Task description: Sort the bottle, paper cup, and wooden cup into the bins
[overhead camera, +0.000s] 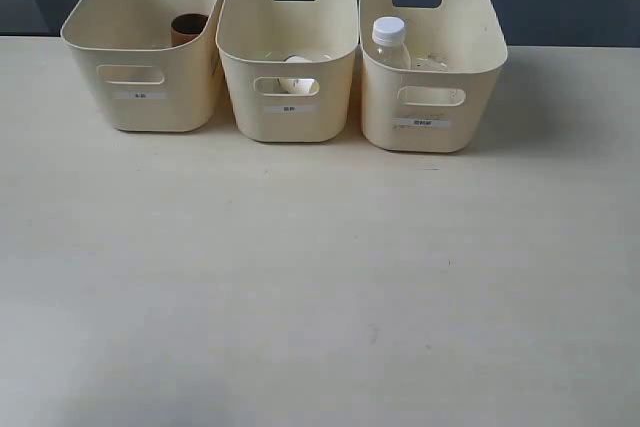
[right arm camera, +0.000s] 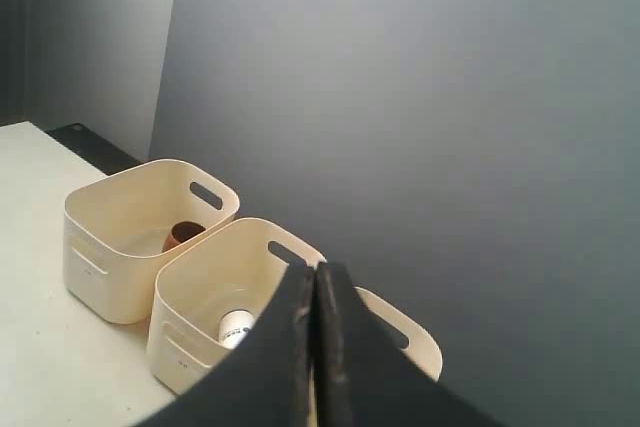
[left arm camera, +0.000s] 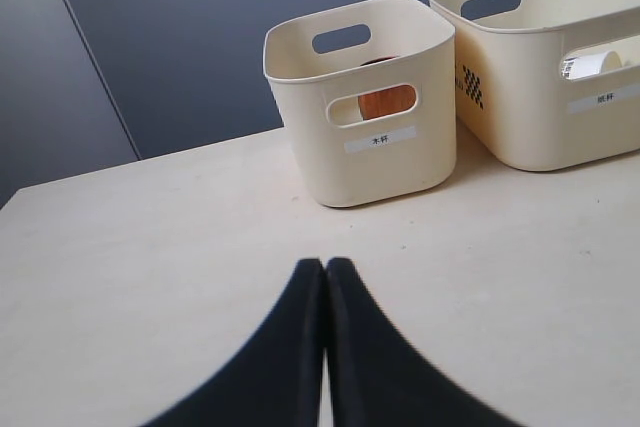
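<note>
The sorting looks finished: the wooden cup (overhead camera: 188, 28) sits in the left bin (overhead camera: 145, 87), the paper cup (overhead camera: 296, 74) in the middle bin (overhead camera: 288, 107), the bottle (overhead camera: 388, 42) in the right bin (overhead camera: 430, 112), and both grippers' jaws are clenched empty, left gripper (left arm camera: 324, 272) and right gripper (right arm camera: 314, 277).

Even, soft overhead light; faint shadows beside the bins (overhead camera: 288, 57) on the table (overhead camera: 320, 277); wrist-view foregrounds blurred.

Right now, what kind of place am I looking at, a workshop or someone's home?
Probably a lab or test bench rather than a home: a bare pale table, a plain dark grey backdrop, and three identical labelled bins lined up in a row for a sorting exercise.
</note>
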